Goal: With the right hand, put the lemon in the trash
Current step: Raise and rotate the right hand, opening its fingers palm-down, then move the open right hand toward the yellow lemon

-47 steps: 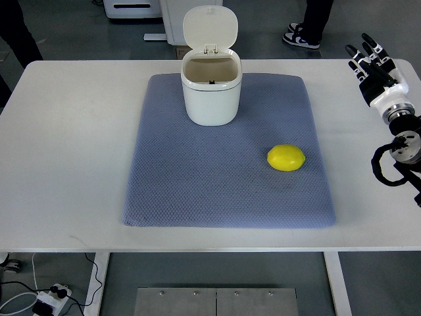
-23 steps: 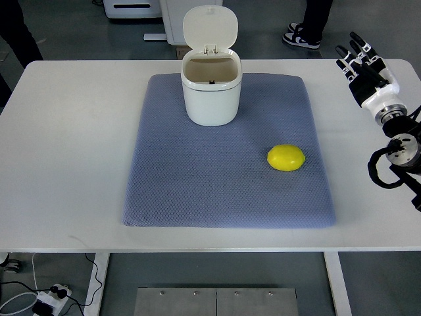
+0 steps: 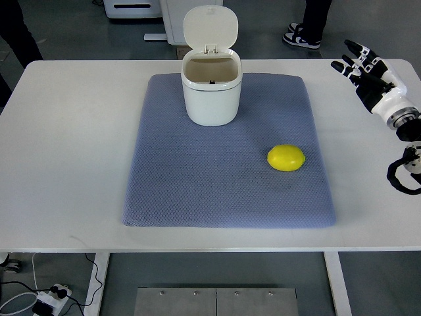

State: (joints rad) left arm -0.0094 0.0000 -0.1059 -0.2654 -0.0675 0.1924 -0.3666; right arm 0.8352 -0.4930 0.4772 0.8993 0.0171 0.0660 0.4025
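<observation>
The black fingers [image 3: 350, 58] of the right hand [image 3: 370, 71] are spread and slightly bent, holding nothing and touching nothing, poised over the far right corner of the white tabletop [image 3: 66, 151]. The lemon [image 3: 286, 158] lies well apart from them, nearer the robot and to their left, resting on its side on the right part of the blue-grey quilted mat [image 3: 197, 191], close to the mat's right edge. Behind the fingers, the white palm and wrist lead to a metal joint and a loop of black cable at the right edge of the view.

At the far end of the mat stands the small white trash bin [image 3: 210, 92], upright, its flip lid [image 3: 210, 27] swung open and standing up behind the opening; the inside looks dark and its contents cannot be made out. The bin is well apart from both the lemon and the hand. Beyond the tabletop, on the grey floor, a person's sneakers [image 3: 300, 38] show.
</observation>
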